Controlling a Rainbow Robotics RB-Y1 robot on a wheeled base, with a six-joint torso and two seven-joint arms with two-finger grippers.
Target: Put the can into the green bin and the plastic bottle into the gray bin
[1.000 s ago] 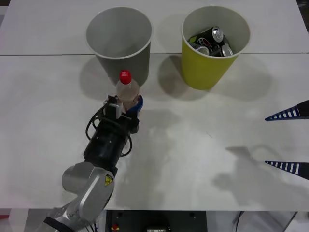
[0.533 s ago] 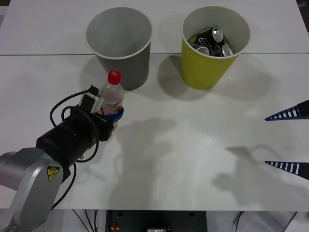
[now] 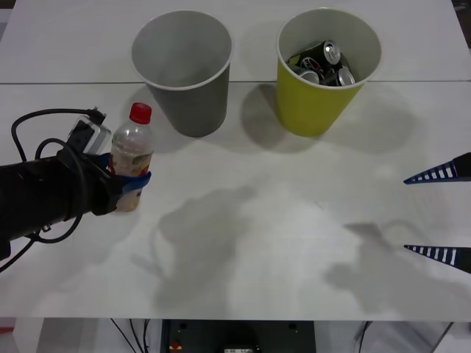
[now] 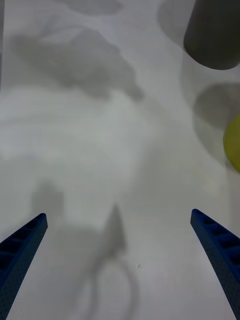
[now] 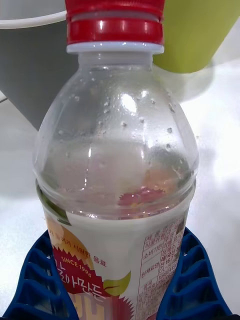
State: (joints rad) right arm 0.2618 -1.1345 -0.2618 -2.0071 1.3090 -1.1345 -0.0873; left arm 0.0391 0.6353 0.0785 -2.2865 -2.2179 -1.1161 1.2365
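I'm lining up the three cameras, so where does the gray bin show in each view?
Front view: the gray bin stands upright at the table's far side, left of the green bin.
Right wrist view: its dark wall, beside the green bin's edge.
Left wrist view: behind the plastic bottle.
Shared landmark: the green bin.

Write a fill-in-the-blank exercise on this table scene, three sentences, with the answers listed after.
1. The left claw is shut on the plastic bottle, whose screw cap is ____.
2. The cans lie inside the ____ bin.
3. The right claw waits at the table's right edge with its fingers ____.

Answers: red; green; open
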